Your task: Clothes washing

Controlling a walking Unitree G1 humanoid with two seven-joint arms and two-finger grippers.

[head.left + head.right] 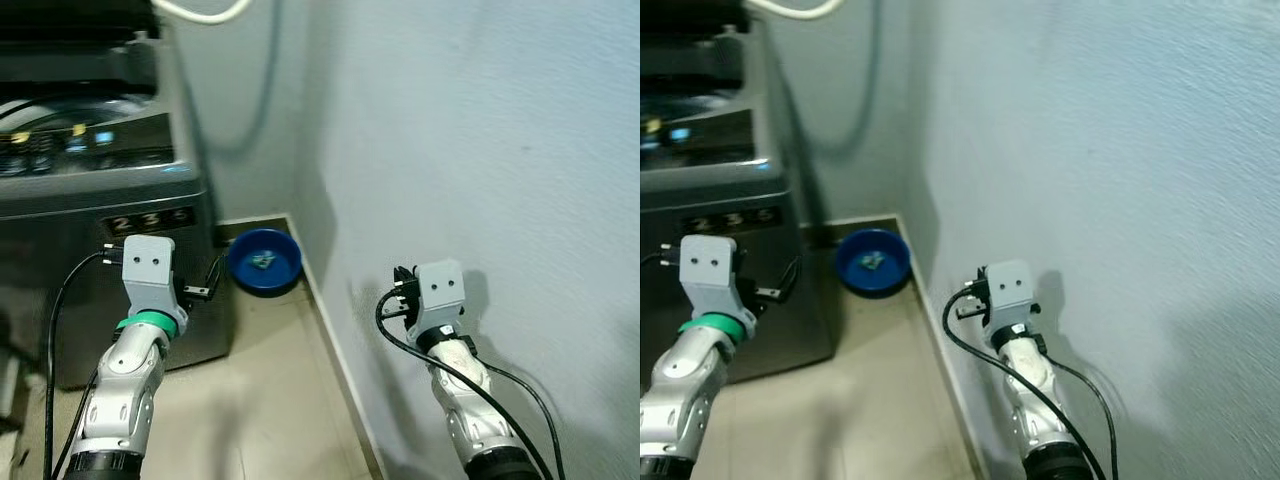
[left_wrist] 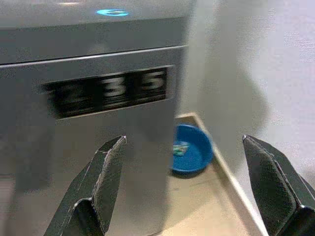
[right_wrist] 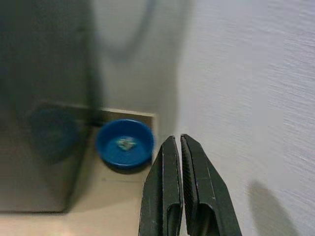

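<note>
1. The grey metal top-loading washing machine point(image 1: 100, 200) stands in the corner of the room, its front panel carrying a dark strip with the numerals 2 3 5 point(image 2: 110, 91).
2. Its control panel point(image 1: 70, 140), with small lit buttons, sits along the top edge of the machine; part of the dark open tub shows behind it.
3. A round blue plastic basin point(image 1: 264, 261) lies on the beige tiled floor point(image 1: 270, 400) just beside the washing machine, between it and the pale blue-grey wall point(image 1: 480, 150). A small pale scrap lies inside the basin; what it is cannot be made out.
4. The left gripper point(image 2: 197, 182) is held up in front of the washing machine's front panel, below the numeral strip, with its two black fingers spread wide and nothing between them.
5. The right gripper point(image 3: 181, 187) is away from the machine, close to the wall, pointing toward the basin; its fingers are pressed together and hold nothing.
6. A white hose point(image 1: 200, 12) curves above the washing machine against the wall.
</note>
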